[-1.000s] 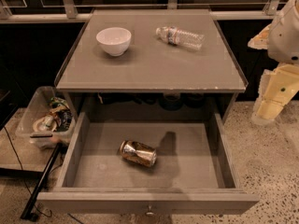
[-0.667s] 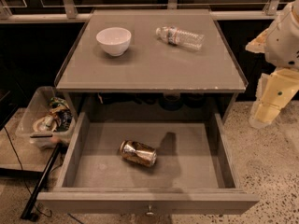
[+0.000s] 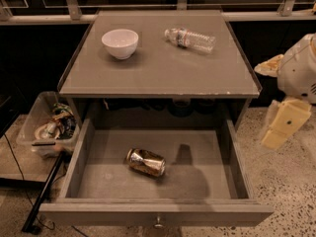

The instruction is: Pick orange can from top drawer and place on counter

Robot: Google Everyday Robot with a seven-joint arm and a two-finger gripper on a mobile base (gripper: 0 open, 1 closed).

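The orange can [image 3: 146, 162] lies on its side, dented, on the floor of the open top drawer [image 3: 232, 162], a little left of the middle. The drawer is pulled fully out and its small metal knob [image 3: 158, 223] shows on the front panel. The counter [image 3: 158, 65] is the flat grey top above it. My gripper [image 3: 279, 125] hangs at the right edge of the view, beside the cabinet's right side. It is level with the drawer's back, outside the drawer and well apart from the can.
A white bowl [image 3: 120, 42] stands at the counter's back left. A clear plastic water bottle [image 3: 190, 38] lies at the back right. A clear bin of clutter [image 3: 47, 127] sits on the floor left of the cabinet. A black pole [image 3: 44, 191] leans by the drawer's left corner.
My arm at the right has come down and slightly left, closer to the cabinet's side. The can, bowl, bottle and drawer have not moved.
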